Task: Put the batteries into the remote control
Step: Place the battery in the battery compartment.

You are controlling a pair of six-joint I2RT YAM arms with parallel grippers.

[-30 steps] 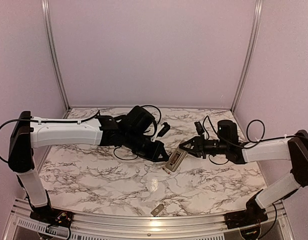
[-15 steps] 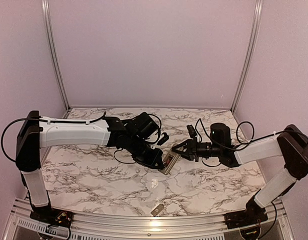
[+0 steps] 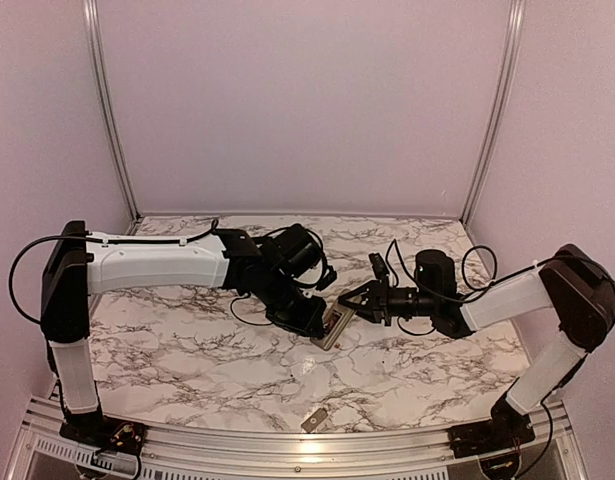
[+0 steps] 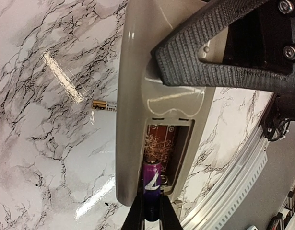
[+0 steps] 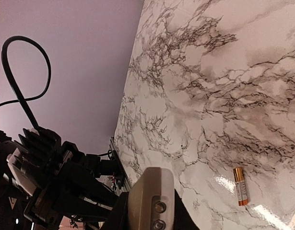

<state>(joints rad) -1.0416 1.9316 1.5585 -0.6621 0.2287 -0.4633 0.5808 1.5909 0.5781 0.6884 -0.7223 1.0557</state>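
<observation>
left gripper [image 4: 151,214] pinches a purple battery [image 4: 152,182], its lower end hidden between the fingers, tip inside the open recess of the remote control [image 4: 137,120], which the right gripper [image 5: 149,213] clamps tight; second battery [image 4: 103,105] lies loose beyond on marble table [image 4: 51,158].

The left arm [image 3: 147,265] and right arm [image 3: 507,298] have white shells, black joints and thin black looping cables [image 5: 22,38]. The right tool [image 3: 349,301] has ribbed black fingers [image 4: 209,52] with silver screws [image 4: 289,54].
</observation>
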